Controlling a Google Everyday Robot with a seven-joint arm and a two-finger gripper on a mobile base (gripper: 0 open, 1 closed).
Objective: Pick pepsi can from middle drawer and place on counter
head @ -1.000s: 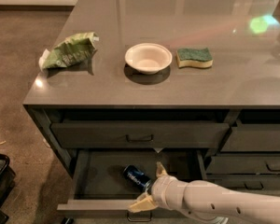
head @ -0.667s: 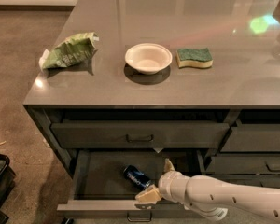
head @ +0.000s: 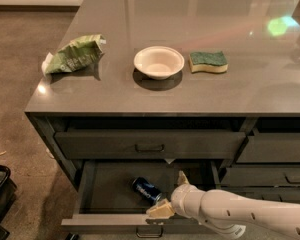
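Dark-blue pepsi can [head: 146,189] (tan jaws beside it)

Small dark blue metal can [head: 146,189] lies on its side in the pulled-out wide dark grey drawer [head: 106,222] under the glossy grey tabletop [head: 215,95] — claw [head: 165,194] spread just beside it.

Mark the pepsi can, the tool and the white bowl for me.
pepsi can [head: 145,189]: camera view, middle of its blue side, in the middle drawer [head: 110,190].
tool [head: 167,194]: camera view, midway between its open fingertips, in that drawer by the can.
white bowl [head: 159,75]: camera view, its front wall, on the counter [head: 115,19].
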